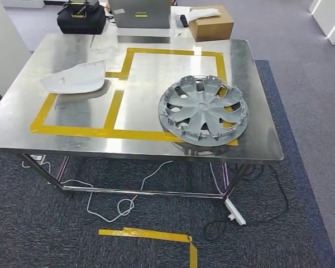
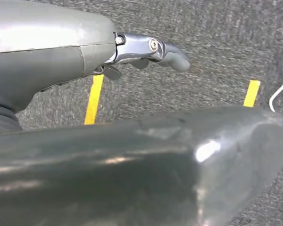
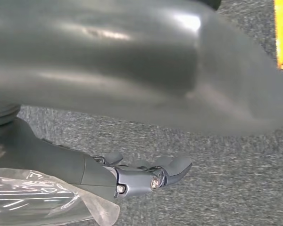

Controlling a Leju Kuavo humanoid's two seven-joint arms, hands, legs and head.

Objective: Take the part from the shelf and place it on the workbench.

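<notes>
Yellow floor tape (image 1: 157, 234) crosses grey carpet (image 1: 39, 223) before a steel workbench (image 1: 258, 111). On it lie a silver hubcap (image 1: 203, 111) and a white cover (image 1: 75, 77). Left hand (image 2: 147, 52) and right hand (image 3: 147, 176) hang empty, fingers extended.

Our left hand (image 2: 147, 49) hangs with its fingers (image 2: 174, 56) stretched out, holding nothing. Our right hand (image 3: 147, 176) hangs likewise, fingers (image 3: 177, 167) extended and empty.
</notes>
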